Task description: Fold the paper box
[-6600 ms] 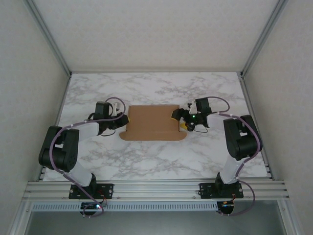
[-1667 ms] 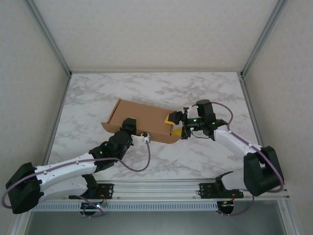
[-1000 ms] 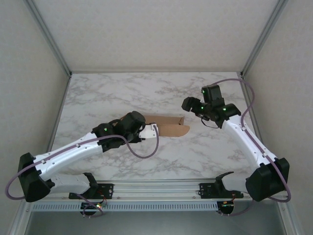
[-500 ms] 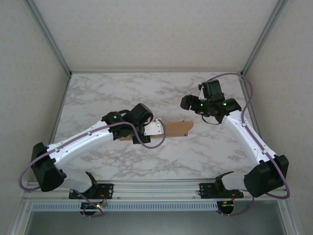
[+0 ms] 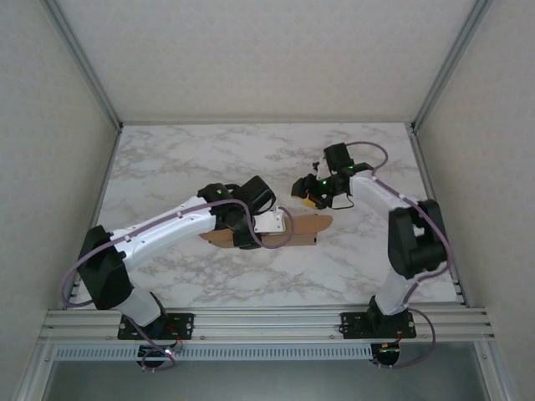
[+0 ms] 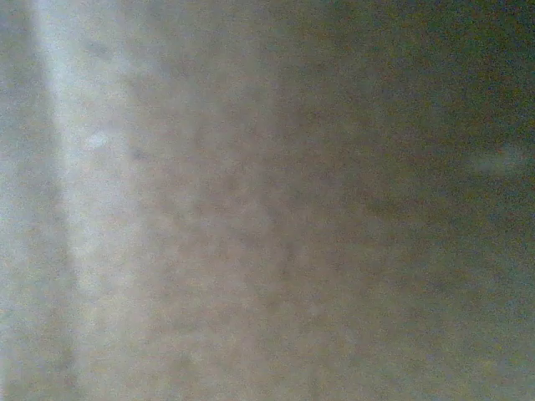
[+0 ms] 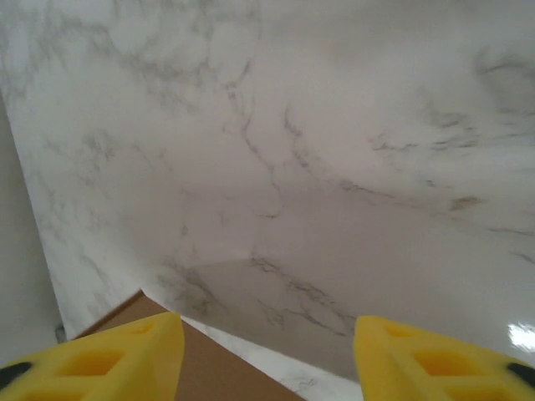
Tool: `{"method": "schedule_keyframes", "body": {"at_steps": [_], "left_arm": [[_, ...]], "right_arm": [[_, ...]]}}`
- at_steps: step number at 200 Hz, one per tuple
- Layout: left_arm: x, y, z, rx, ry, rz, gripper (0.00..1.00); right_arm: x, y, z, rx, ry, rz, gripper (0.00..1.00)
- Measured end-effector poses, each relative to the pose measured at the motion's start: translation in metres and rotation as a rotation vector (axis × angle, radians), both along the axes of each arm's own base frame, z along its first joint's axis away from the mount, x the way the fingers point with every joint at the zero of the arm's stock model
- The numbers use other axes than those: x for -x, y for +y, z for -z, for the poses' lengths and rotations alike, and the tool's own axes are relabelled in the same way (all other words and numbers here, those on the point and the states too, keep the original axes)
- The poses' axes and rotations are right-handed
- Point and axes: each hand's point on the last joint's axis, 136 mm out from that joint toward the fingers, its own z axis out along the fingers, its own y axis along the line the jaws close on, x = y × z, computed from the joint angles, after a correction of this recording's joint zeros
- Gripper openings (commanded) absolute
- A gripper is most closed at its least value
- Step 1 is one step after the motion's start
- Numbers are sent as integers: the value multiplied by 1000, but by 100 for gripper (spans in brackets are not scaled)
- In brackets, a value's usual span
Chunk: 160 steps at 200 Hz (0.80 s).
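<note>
The paper box [image 5: 305, 226] is a brown cardboard piece held up over the marble table, its right end rounded. My left gripper [image 5: 251, 232] reaches over its left half and grips it, hiding that part. Blurred brown cardboard [image 6: 267, 200] lies very close to the lens in the left wrist view, and the jaws there cannot be made out. My right gripper [image 5: 308, 199] hovers just beyond the box's far right end. In the right wrist view its yellow fingers [image 7: 125, 355] stand apart with nothing between them, so the right gripper [image 7: 269, 324] is open over bare marble, a corner of the box [image 7: 209, 372] below it.
The marble table [image 5: 167, 159] stretches wide behind and to the left of the box. Aluminium frame posts and pale walls bound it on three sides. A metal rail [image 5: 267, 317] runs along the near edge where both arm bases are bolted.
My right gripper has dropped down and to the left, ending close to the box's far right end. My left arm has shifted its elbow right while staying on the box.
</note>
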Motion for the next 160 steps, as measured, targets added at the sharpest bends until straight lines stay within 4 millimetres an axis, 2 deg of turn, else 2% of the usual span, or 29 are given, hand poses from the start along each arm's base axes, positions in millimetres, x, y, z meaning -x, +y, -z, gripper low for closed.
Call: {"method": "schedule_keyframes", "body": {"at_steps": [22,49,68,114,160], "left_arm": [[-1,-1,3,-9,6,3,48],[-2,-2,6,-21,11,14,55],[-6,-6,6,-22,11,18,59],[-13,-8,17,-52,10,16,75],[-24,-6,14,-62,-42,0,88]], "right_arm": [[7,23,17,-52,77,-80,42],[20,64,13,-94,73,-222,38],[34,84,13,-115,80,-292,37],[52,95,43,-90,165,-332,37],[53,93,47,-73,172,-334,42]]}}
